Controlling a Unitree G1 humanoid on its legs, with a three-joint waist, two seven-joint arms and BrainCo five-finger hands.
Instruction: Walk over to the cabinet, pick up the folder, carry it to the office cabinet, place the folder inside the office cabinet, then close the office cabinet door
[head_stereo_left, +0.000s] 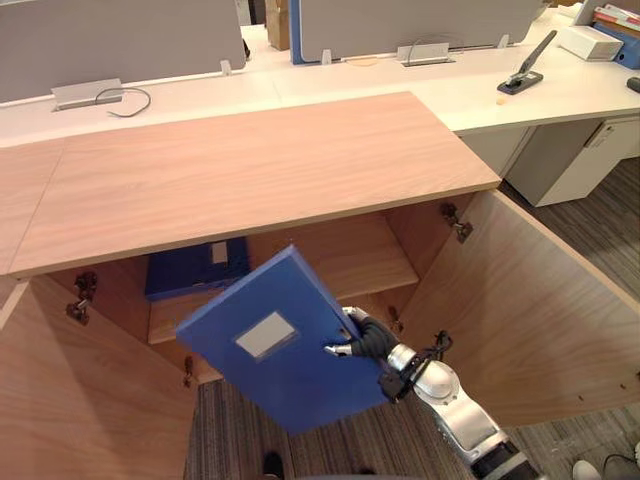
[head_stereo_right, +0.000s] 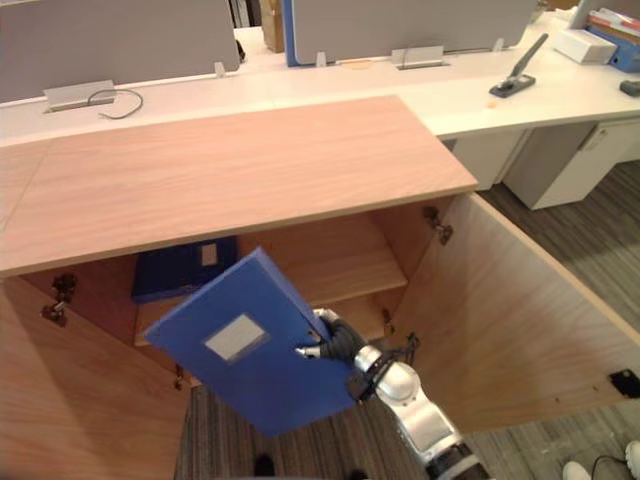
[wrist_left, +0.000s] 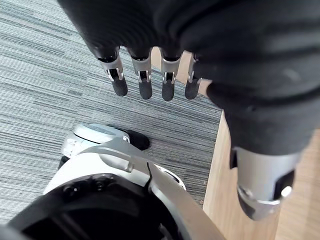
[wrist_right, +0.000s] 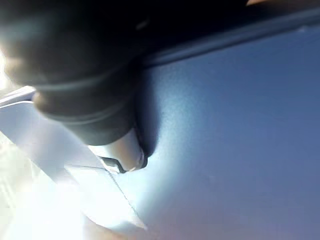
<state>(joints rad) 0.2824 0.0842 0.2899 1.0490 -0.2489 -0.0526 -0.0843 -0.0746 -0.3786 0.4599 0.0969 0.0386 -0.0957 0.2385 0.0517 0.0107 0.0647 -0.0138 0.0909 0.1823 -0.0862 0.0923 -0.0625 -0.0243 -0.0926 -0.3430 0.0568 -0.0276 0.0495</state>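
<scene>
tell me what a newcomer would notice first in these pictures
The eye lands on the blue folder, tilted and pinched at its edge by the right hand just in front of the wooden cabinet, whose two doors stand wide open. Next comes a darker folder lying flat on the left of the shelf inside. The left hand hangs with straight fingers over the grey carpet.

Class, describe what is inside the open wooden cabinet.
A dark blue folder lies flat on its wooden shelf, at the left. The right hand holds a tilted blue white-labelled folder covering much of the space below.
</scene>
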